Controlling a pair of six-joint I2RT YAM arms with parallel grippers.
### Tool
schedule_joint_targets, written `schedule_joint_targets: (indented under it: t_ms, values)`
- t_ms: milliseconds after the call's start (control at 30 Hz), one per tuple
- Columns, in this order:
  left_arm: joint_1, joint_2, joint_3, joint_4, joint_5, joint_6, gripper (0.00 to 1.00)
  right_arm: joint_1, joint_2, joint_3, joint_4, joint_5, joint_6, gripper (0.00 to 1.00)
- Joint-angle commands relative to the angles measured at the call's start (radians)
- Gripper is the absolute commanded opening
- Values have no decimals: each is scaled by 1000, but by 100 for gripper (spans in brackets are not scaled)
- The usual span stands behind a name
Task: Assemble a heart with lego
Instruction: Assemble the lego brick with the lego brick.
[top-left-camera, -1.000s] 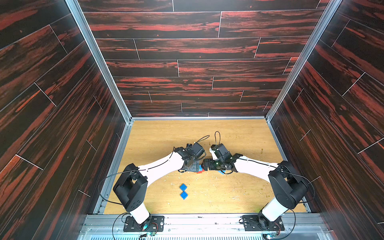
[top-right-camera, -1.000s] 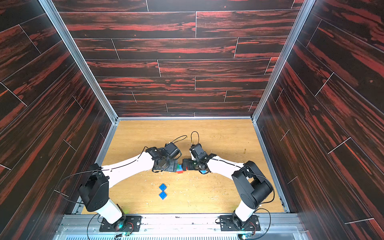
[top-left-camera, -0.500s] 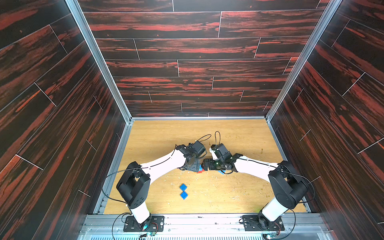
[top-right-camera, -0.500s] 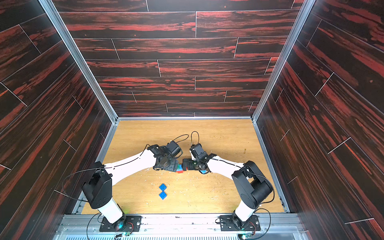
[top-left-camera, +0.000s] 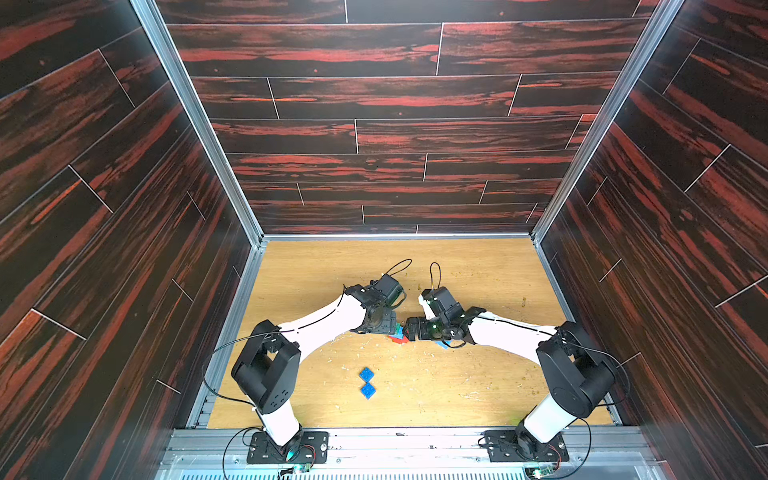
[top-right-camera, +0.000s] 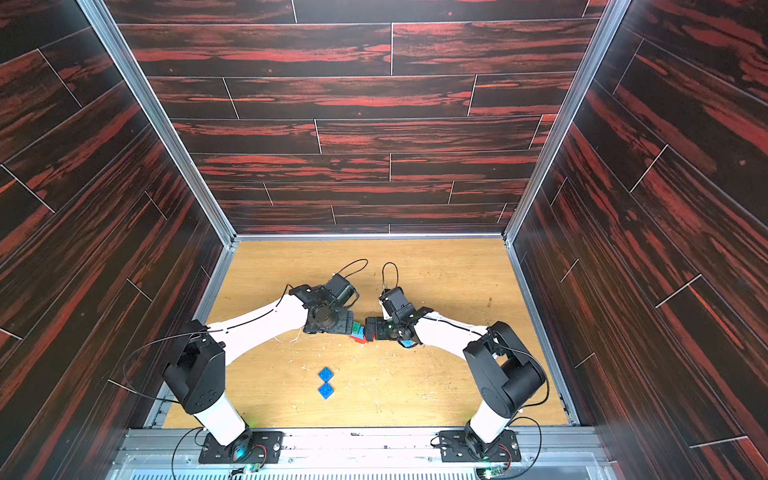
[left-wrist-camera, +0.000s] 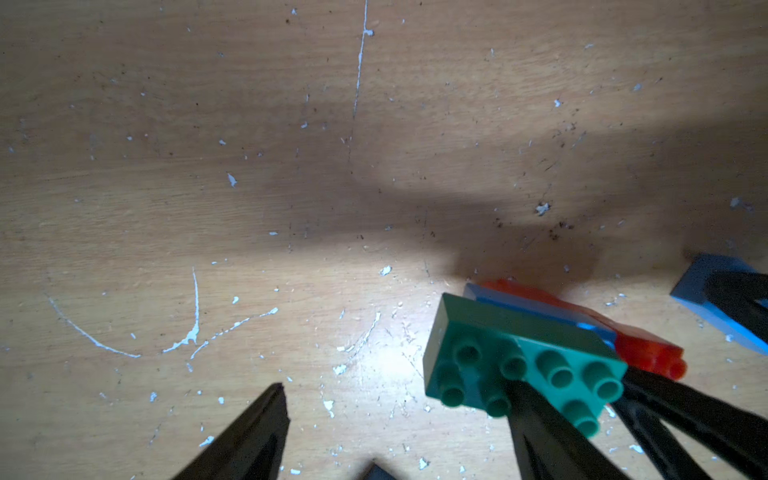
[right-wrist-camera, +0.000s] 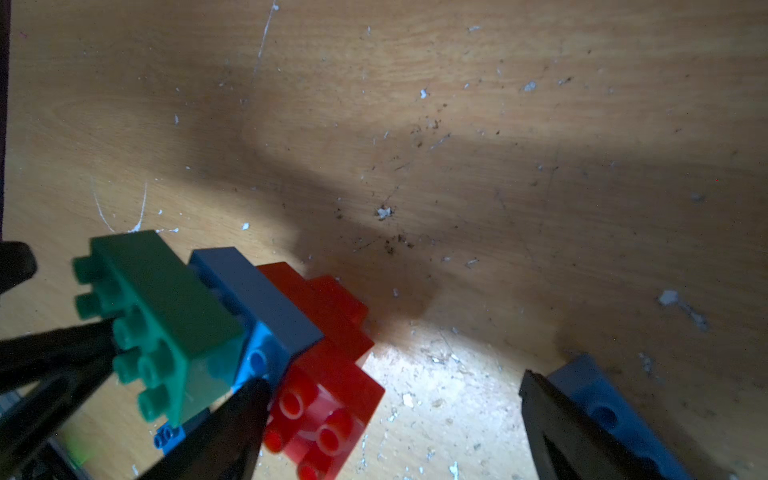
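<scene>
The heart (right-wrist-camera: 257, 299) shows bands of green, light blue and glossy red-orange. Two square bricks (top-left-camera: 368, 390) are dark blue; a single long brick (left-wrist-camera: 702, 286) is light blue. The table (top-left-camera: 457, 390) is pale honey wood grain, flecked with white. The arms (top-left-camera: 328, 318) are white with black joints. The walls (top-left-camera: 395, 95) are dark planks streaked red, framed in silver rails (top-left-camera: 198, 120).

A light wooden tabletop (top-left-camera: 478, 266) forms the floor of the scene. Dark, red-streaked plank walls (top-left-camera: 395, 104) rise from its far edge and both its sides, joined by aluminium corner posts (top-left-camera: 199, 120) that stand at its far corners. A metal rail (top-left-camera: 415, 442) runs along its near edge. White flecks (left-wrist-camera: 384, 270), a curved white scratch (left-wrist-camera: 195, 316) and dark specks (right-wrist-camera: 390, 245) mark its surface.
</scene>
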Motion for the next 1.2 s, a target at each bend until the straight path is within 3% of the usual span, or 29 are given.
schedule_joint_targets:
  t_ms: [0, 400, 800, 1167]
  values:
    - [-4, -21, -46, 56, 67, -4, 86, 7, 25, -3, -57, -1, -14, 98]
    - [-3, -86, -61, 79, 72, -9, 86, 7, 23, 11, -63, 7, -5, 98]
    - [15, -103, -75, 12, -5, -11, 86, 7, 20, 8, -68, 11, -9, 98]
    - [29, -111, -51, 29, 52, 0, 86, 7, 18, 10, -69, 8, -11, 98]
